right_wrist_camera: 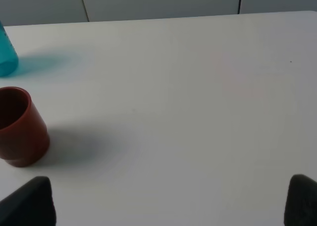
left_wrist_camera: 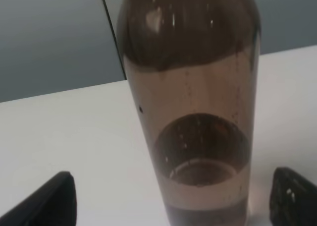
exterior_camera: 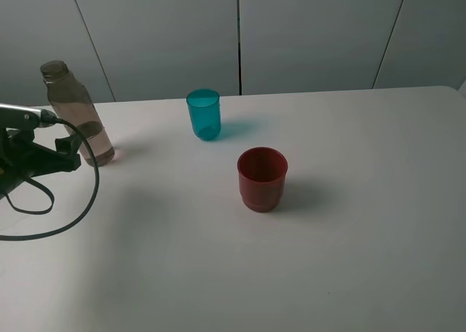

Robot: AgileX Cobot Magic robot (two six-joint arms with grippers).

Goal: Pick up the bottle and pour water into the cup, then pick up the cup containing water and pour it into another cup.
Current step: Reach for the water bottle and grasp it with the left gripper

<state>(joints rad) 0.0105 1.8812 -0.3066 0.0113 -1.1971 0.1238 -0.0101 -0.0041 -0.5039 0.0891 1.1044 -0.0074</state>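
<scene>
The bottle (exterior_camera: 76,113), smoky grey-brown and partly filled with water, stands upright at the table's far left. My left gripper (exterior_camera: 71,156) is open at its lower part. In the left wrist view the bottle (left_wrist_camera: 190,112) fills the middle, with a dark fingertip (left_wrist_camera: 47,203) on each side and a gap to the bottle on both. The teal cup (exterior_camera: 204,113) stands at the back centre, and the dark red cup (exterior_camera: 262,178) stands nearer the front. In the right wrist view my right gripper (right_wrist_camera: 166,206) is open over bare table, with the red cup (right_wrist_camera: 20,127) and the teal cup's edge (right_wrist_camera: 6,57) off to one side.
A black cable (exterior_camera: 51,215) loops from the left arm over the white table (exterior_camera: 349,237). Grey wall panels (exterior_camera: 313,33) rise behind the table's far edge. The right arm does not show in the exterior high view.
</scene>
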